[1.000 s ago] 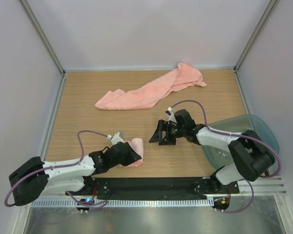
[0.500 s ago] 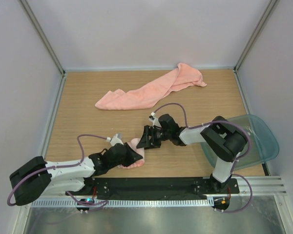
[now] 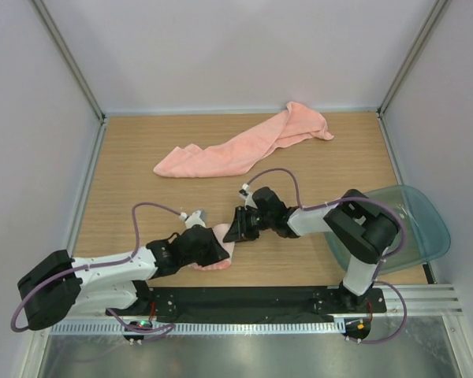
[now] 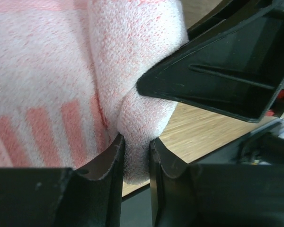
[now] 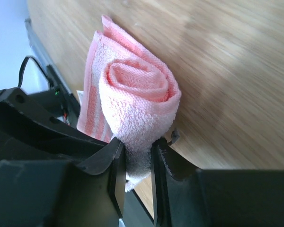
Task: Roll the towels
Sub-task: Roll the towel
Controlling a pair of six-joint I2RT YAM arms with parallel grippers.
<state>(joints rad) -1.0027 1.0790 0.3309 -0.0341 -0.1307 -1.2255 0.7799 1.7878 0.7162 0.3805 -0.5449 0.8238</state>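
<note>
Striped towel [image 5: 137,94] is rolled, at the near middle of the table [image 3: 142,173]. My left gripper [image 4: 136,146] clamps its side from the left. My right gripper [image 5: 136,152] pinches the spiral end from the far right. The roll's axis points at my right gripper. Plain towel [image 3: 236,146] lies far back, unrolled.

Terry cloth and plastic on a wood-grain worktop [image 3: 142,181]
The rolled striped towel [image 5: 137,94] is nubbly, looped terry cloth, and the long towel [image 3: 236,150] is the same soft weave. The worktop looks matt and pale. The left gripper [image 4: 136,144] and right gripper [image 5: 136,144] are smooth matt black plastic. The tray [image 3: 430,224] is glossy translucent plastic.
</note>
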